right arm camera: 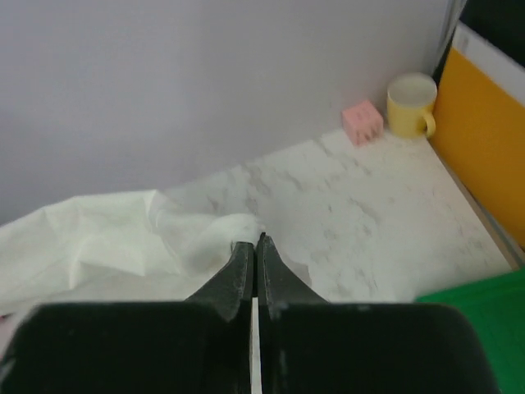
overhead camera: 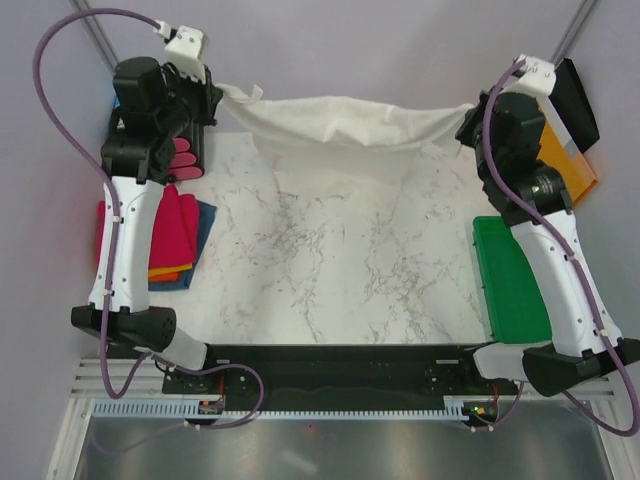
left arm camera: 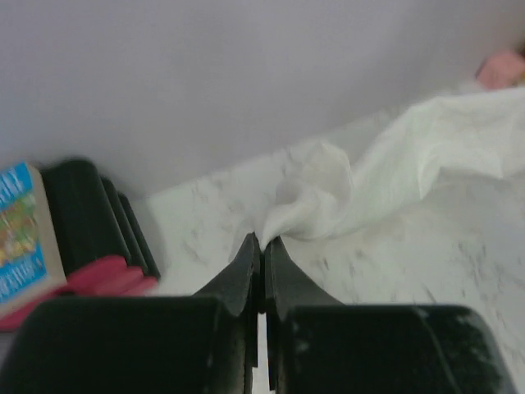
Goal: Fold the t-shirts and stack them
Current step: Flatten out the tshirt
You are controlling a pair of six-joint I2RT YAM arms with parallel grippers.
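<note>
From above you cannot see either set of jaws: the left arm [overhead camera: 140,130] and the right arm [overhead camera: 520,130] cover them at the far corners of the worktop [overhead camera: 330,270], so go by the wrist views. There the left jaws are pressed together on a bunched corner of the cream-white shirt [overhead camera: 340,125], and the right jaws are clamped on its opposite corner. Both wrist views cut the cloth off at the frame edge, and the left one is blurred. The shirt hangs stretched between the two arms along the far edge, sagging in the middle; you cannot tell whether its lower edge touches the worktop. At the left edge the left arm hides part of the folded stack: a magenta-pink shirt [overhead camera: 178,225] on top, with an orange shirt [overhead camera: 168,270] and a blue shirt [overhead camera: 205,222] peeking out beneath.
</note>
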